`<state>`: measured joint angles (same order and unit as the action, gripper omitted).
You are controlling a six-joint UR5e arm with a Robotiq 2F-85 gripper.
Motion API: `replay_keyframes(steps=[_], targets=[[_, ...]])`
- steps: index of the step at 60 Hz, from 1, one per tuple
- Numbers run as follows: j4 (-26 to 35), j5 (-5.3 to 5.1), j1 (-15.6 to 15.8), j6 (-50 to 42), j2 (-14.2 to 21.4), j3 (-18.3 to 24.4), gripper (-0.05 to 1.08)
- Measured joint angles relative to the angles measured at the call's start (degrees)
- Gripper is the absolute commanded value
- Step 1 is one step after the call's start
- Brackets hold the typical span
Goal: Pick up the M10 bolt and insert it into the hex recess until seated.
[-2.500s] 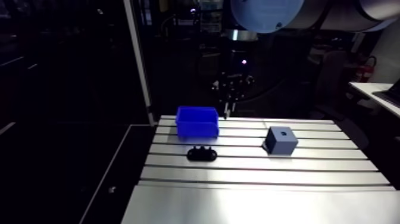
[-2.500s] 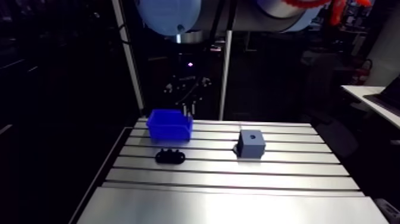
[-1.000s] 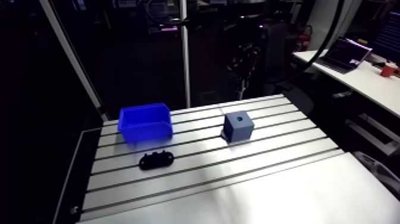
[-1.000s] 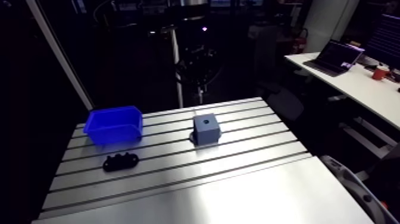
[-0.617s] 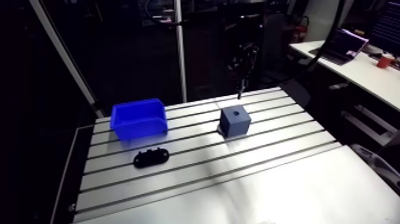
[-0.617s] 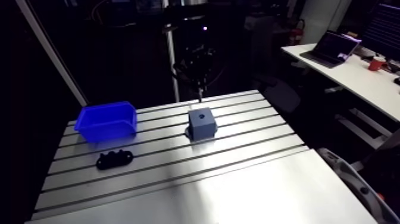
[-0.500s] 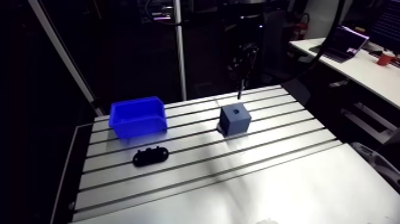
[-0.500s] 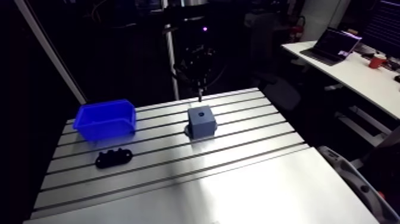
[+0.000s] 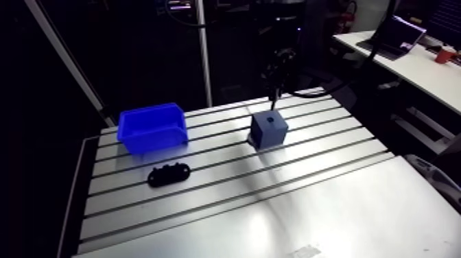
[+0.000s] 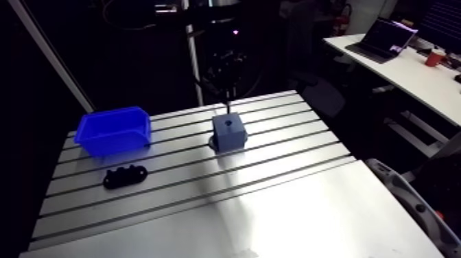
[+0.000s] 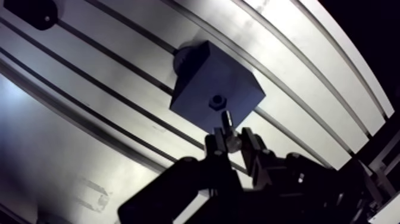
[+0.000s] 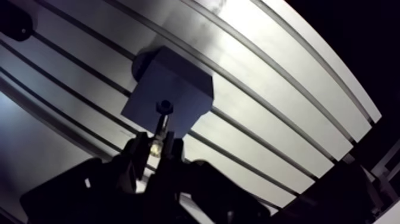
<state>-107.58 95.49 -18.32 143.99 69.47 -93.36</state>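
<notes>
Robot's hand (image 11: 233, 140) is clamped on the M10 bolt (image 12: 160, 126), and the free end of the bolt points at the hex recess (image 11: 216, 102) in the top of the grey block (image 9: 269, 132); if it touches, I cannot tell. On the tabletop (image 9: 309, 199), from the left, stand a blue bin (image 9: 152, 127), a black part (image 9: 169, 175) just in front of it, and then the grey block, well apart.
</notes>
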Motion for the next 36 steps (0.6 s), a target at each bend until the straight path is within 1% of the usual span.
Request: replay_keyframes(steps=[5,12,24,36], targets=[[-0.27,-0.49,0.01,0.21,-0.14,-0.05,1.01],[-0.4,-0.87,0.06,0.3,-0.21,-0.16,1.02],[-0.47,-1.08,0.06,0.36,-0.35,-0.32,1.02],[-0.48,-0.97,-0.07,0.43,-0.61,-0.47,1.02]])
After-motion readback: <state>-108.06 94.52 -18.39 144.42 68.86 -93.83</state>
